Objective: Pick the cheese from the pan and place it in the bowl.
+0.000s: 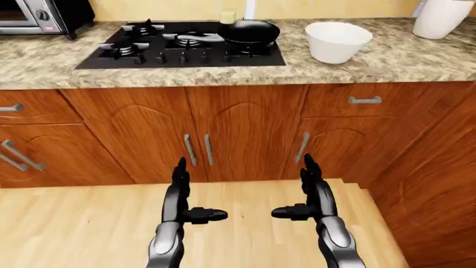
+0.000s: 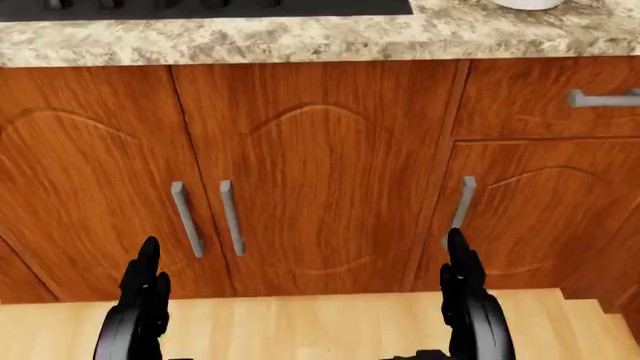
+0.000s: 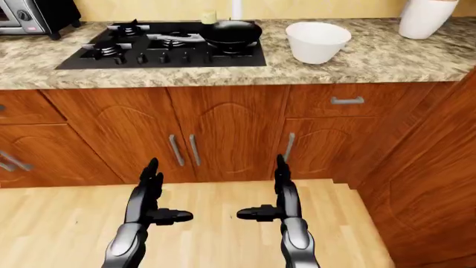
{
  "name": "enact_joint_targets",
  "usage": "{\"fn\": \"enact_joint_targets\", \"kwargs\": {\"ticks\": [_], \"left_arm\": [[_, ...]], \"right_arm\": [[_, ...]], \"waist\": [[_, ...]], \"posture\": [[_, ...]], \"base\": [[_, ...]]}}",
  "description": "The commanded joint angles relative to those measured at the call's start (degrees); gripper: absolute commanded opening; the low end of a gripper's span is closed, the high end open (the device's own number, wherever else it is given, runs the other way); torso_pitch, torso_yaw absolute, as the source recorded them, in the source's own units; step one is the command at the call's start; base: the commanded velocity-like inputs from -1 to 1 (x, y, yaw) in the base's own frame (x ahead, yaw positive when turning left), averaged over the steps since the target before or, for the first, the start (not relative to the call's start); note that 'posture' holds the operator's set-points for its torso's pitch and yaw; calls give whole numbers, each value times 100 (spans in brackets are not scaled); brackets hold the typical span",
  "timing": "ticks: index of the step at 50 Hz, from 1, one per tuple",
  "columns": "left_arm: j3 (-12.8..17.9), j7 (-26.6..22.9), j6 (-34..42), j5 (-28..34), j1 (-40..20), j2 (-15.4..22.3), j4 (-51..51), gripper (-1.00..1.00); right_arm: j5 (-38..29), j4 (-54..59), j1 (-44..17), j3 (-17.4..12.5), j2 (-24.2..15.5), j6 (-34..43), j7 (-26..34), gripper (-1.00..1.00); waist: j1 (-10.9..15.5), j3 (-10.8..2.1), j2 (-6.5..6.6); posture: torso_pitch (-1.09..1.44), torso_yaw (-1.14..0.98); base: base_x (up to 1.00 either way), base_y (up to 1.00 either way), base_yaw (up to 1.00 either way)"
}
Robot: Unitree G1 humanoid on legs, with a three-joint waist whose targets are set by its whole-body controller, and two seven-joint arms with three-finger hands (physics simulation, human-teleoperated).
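A black pan (image 1: 250, 32) sits on the right burner of the black stove (image 1: 178, 47) on the granite counter. A pale yellow cheese block (image 1: 227, 17) shows at the pan's upper left rim. A white bowl (image 1: 337, 41) stands on the counter right of the stove. My left hand (image 1: 199, 192) and right hand (image 1: 292, 190) are low in the left-eye view, over the wooden floor and well below the counter. Both are open and empty, fingers up, thumbs pointing inward.
Wooden cabinet doors (image 2: 300, 172) with grey handles fill the space under the counter. A tall wood panel (image 1: 439, 184) juts out at the right. A microwave (image 1: 37, 15) stands at the top left and a white jug (image 1: 440, 17) at the top right.
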Motion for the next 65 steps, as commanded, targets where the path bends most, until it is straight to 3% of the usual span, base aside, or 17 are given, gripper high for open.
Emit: {"fn": "enact_joint_targets", "kwargs": {"ticks": [1,3,4,5,7,18,22,23,26,29,33,42,48,51,56,62,65], "left_arm": [[195,103,-90,-184,-482,45,-102,100],[166,93,-119,-199,-445,67,-115,100],[168,74,-125,-233,-412,72,-194,100],[179,56,-104,-266,-397,81,-253,100],[212,70,-101,-311,-439,88,-202,100],[515,-130,762,-725,-416,222,-736,100],[762,77,983,-825,-484,359,-1855,100],[1010,317,1814,-1301,-683,318,-2110,100],[1276,712,2082,-1537,-1151,527,-2330,100],[1445,1001,2471,-1717,-1517,890,-2878,100],[1848,1568,3913,-2390,-2748,1580,-3478,100],[1943,1990,4887,-3421,-4976,2980,-2010,100],[1691,2445,5191,-3853,-6644,3861,-1897,100],[1639,2495,4858,-3782,-6906,3909,-1459,100],[2124,2581,4532,-4196,-6857,4407,-1056,100],[1647,2218,3663,-3816,-6293,4648,-1345,100],[1838,2158,3724,-4061,-6345,4511,-1460,100]], "right_arm": [[161,-134,-354,-109,-26,-273,-1,100],[174,-158,-338,-101,-34,-253,-25,100],[235,-134,-341,-134,-34,-277,-30,100],[264,-236,-304,-150,-40,-272,-49,100],[308,-55,-367,-168,-53,-359,-35,100],[244,-256,-275,-142,-94,-297,21,100],[216,-1979,-243,-140,-163,887,7,100],[7,-2411,-237,-79,-210,1191,-5,100],[8,-3584,-469,-176,-206,2400,19,100],[-9,-4236,-1208,-378,-315,3499,104,100],[41,-4475,-3254,-705,-787,5384,-246,100],[1128,-3664,-6395,-1317,-1672,7360,-842,100],[1233,-2627,-7895,-1240,-2675,7604,-944,100],[1233,-2279,-7999,-1143,-3047,6988,-733,100],[1401,-2272,-7686,-1415,-3337,6455,-557,100],[1668,-2838,-6576,-1556,-3650,5971,-262,100],[1576,-3014,-6219,-1606,-3817,5859,-206,100]], "waist": [[-12,-5,-45],[32,-358,-1],[34,-308,-5],[27,-105,-32],[31,-398,-42],[33,-485,-5],[45,-533,-5],[46,-538,-6],[59,-510,1],[56,-523,13],[15,-532,32],[40,-368,131],[3,-199,138],[9,-118,84],[13,-143,118],[28,-126,116],[43,-154,73]], "posture": [[0,0],[0,0],[0,0],[0,0],[0,0],[0,0],[0,0],[0,0],[0,0],[0,0],[0,0],[0,0],[0,0],[0,0],[0,0],[0,0],[0,0]], "base": [[0,0,0],[0,0,0],[0,0,0],[0,0,0],[0,0,0],[0,0,0],[0,0,0],[0,0,0],[0,0,0],[0,0,0],[0,0,0],[0,0,0],[0,0,0],[0,0,0],[0,0,0],[0,0,0],[0,0,0]]}}
